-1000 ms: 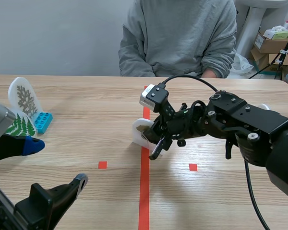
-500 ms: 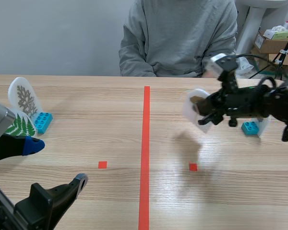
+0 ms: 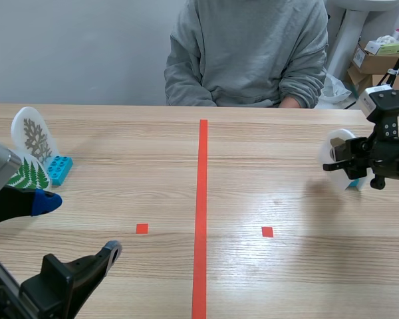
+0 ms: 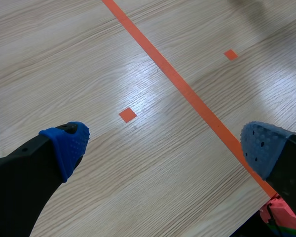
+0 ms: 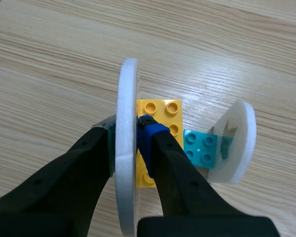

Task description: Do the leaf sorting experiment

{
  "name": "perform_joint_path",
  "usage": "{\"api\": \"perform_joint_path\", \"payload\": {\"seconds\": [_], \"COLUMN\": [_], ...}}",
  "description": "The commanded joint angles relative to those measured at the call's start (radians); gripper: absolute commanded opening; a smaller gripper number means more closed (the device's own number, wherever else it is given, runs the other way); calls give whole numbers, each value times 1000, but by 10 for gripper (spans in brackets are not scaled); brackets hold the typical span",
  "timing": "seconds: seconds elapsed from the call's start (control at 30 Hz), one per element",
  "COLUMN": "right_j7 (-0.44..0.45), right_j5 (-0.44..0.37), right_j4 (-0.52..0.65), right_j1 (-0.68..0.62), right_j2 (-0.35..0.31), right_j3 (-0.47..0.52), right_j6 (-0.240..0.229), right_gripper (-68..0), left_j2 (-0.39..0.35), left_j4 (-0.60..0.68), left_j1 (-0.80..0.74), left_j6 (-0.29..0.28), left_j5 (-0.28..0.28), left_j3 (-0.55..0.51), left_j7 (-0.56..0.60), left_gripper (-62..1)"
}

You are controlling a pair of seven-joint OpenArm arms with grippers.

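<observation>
Swinging right: right end effector (image 3: 349, 166), clamped on leaf disc (image 5: 127, 89) with yellow brick (image 5: 164, 109), has gone from centre tape (image 3: 201, 199) to the counter's (image 3: 266, 193) right side, just beside teal-brick disc (image 5: 239, 143). Drop-off likely next. Left end effector (image 4: 164, 145) released.

Upright yellow-based disc (image 5: 127, 89), right side.
Just beside it stands a teal-based disc (image 5: 241, 133); at left, fern disc (image 3: 30, 174) and grey-leaf disc (image 3: 33, 135) stand by a blue brick (image 3: 60, 169).

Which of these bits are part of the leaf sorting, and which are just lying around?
Job: white round disc with a yellow brick, in the right claw; white disc on a turquoise brick beside it; brown-leaf disc; green-fern disc.
Lying about: cardboard boxes in the background.
</observation>
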State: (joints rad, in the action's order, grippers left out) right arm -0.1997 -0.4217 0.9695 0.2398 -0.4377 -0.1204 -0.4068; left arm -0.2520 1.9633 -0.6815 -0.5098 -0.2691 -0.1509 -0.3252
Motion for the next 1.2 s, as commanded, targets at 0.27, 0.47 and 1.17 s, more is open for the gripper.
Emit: {"api": "perform_joint_path", "payload": {"seconds": [0.27,0.47,1.17], "right_j7": [89,85,84], "right_j5": [26,26,45], "right_j4": [-98,-104,-104], "right_j1": [24,23,23], "right_j2": [-28,-42,-41], "right_j3": [-7,34,50], "right_j6": [35,48,47], "right_gripper": [-660,-660,-221], "left_j2": [8,8,8], "left_j4": [2,2,2], "left_j1": [3,3,3], "left_j6": [-2,-2,-2], "left_j5": [-11,-11,-11], "left_j3": [-6,-6,-6], "left_j7": [13,13,13], "left_gripper": [14,14,14]}}
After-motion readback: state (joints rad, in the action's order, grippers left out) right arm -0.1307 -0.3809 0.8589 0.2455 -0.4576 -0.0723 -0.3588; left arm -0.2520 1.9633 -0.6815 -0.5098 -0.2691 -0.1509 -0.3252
